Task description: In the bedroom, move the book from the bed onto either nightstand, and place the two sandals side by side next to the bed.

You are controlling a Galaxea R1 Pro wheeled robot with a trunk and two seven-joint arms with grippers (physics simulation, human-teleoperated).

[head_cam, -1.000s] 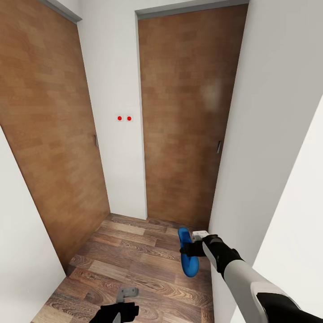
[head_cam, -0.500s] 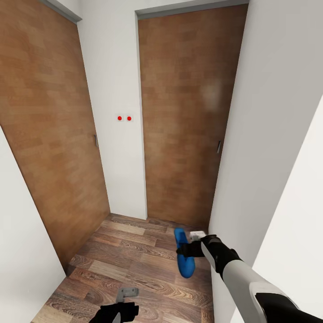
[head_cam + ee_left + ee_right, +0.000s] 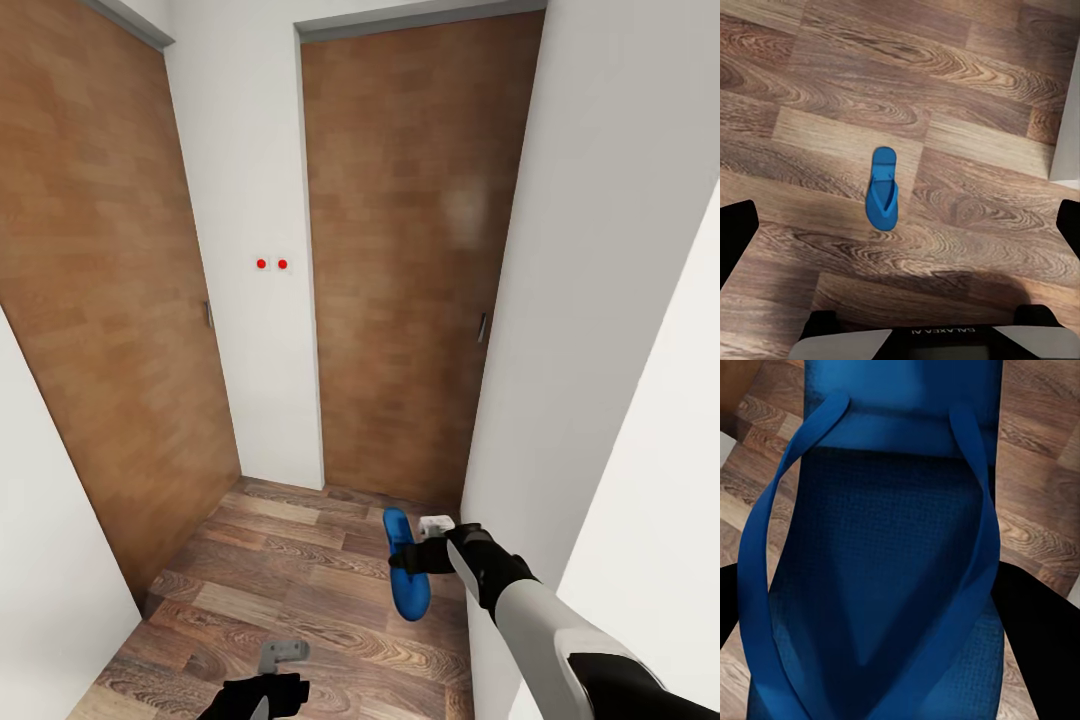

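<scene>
1. Your right tool (image 3: 418,553) is clamped on a blue sandal (image 3: 404,566), holding it above the wooden floor (image 3: 290,580) close to the white wall (image 3: 600,300) on your right.
2. In the right wrist view that sandal (image 3: 881,562) sits between the dark fingers (image 3: 1031,637) (straps facing the camera).
3. Your left tool (image 3: 262,688) hangs low with its jaws spread wide and nothing between them.
4. The left wrist view looks down on a second blue sandal (image 3: 883,187) lying flat on the floor (image 3: 967,90), well apart from the fingers (image 3: 735,229).
5. Two closed wooden doors (image 3: 410,250) stand ahead of you.
</scene>
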